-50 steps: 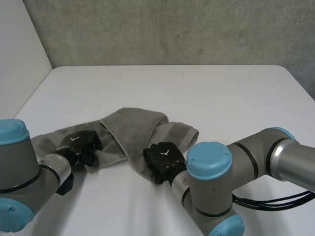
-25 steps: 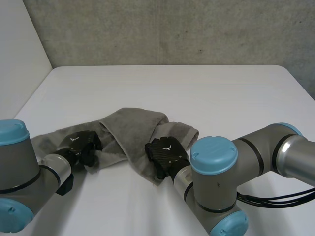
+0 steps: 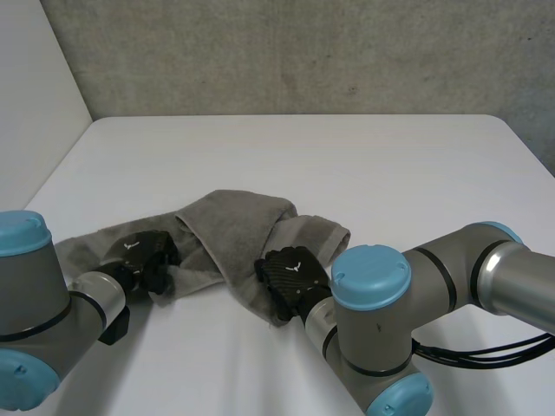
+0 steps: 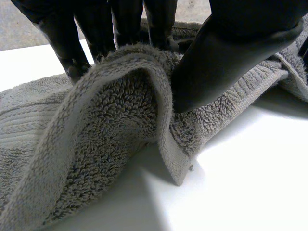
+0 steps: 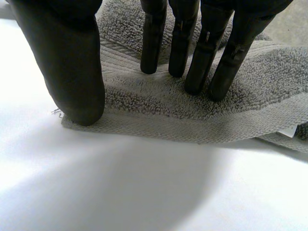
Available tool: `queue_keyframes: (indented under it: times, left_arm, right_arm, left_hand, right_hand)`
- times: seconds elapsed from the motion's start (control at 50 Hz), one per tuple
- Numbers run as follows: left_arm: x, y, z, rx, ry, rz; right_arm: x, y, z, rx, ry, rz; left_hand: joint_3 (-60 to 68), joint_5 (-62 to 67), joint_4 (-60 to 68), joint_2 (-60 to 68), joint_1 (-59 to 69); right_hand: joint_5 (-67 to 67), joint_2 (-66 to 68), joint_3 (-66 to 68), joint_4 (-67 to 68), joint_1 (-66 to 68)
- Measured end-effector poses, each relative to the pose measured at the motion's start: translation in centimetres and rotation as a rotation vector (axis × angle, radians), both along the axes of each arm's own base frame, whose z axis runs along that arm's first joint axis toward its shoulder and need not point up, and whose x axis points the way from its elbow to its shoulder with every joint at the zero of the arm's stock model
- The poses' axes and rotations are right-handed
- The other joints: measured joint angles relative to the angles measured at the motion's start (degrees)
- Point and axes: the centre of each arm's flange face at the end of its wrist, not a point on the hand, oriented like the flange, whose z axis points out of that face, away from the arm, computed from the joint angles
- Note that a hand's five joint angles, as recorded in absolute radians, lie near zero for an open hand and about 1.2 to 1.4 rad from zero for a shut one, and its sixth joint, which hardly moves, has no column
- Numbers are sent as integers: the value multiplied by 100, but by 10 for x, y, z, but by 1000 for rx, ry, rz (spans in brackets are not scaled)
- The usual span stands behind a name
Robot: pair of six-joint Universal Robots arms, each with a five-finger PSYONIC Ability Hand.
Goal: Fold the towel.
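Note:
A grey towel (image 3: 236, 227) lies crumpled on the white table (image 3: 364, 165), bunched in the middle with ends running toward both hands. My left hand (image 3: 144, 256) is at the towel's left end; in the left wrist view its thumb (image 4: 231, 53) and fingers pinch a raised fold of the towel (image 4: 110, 159). My right hand (image 3: 292, 279) is over the towel's near right corner. In the right wrist view its fingers (image 5: 195, 53) and thumb (image 5: 79, 72) are straight, resting on the edge band of the towel (image 5: 163, 115), and grip nothing.
The table's far half and right side are bare white surface. A concrete wall (image 3: 303, 52) stands behind the table. Both forearms reach in from the near edge.
My right hand has straightened its fingers and let go of the towel's corner, which now lies flat. The left hand keeps its pinch and has not moved.

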Motion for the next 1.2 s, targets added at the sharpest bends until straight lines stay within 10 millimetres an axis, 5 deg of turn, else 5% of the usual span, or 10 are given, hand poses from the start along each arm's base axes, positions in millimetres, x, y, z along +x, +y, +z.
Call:
queue_keyframes:
  times: [0.62,0.88,1.0,1.2]
  left_arm:
    - [0,0,0,0,0,0]
    - [0,0,0,0,0,0]
    - [0,0,0,1,0,0]
    - [0,0,0,2,0,-1]
  right_arm:
    - [0,0,-7,10,11,2]
    - [0,0,-7,9,11,2]
    - [0,0,-1,1,1,0]
    - [-1,-1,16,-25,-28,-4]
  left_hand:
    - [0,0,0,0,0]
    - [0,0,0,0,0]
    - [0,0,0,0,0]
    - [0,0,0,0,0]
  right_hand:
    - [1499,1222,1323,1383,1496]
    - [3301,2549,2799,3435,2941]
    - [4462,4161,4136,4276,4340]
    - [4481,4164,4150,4320,4346]
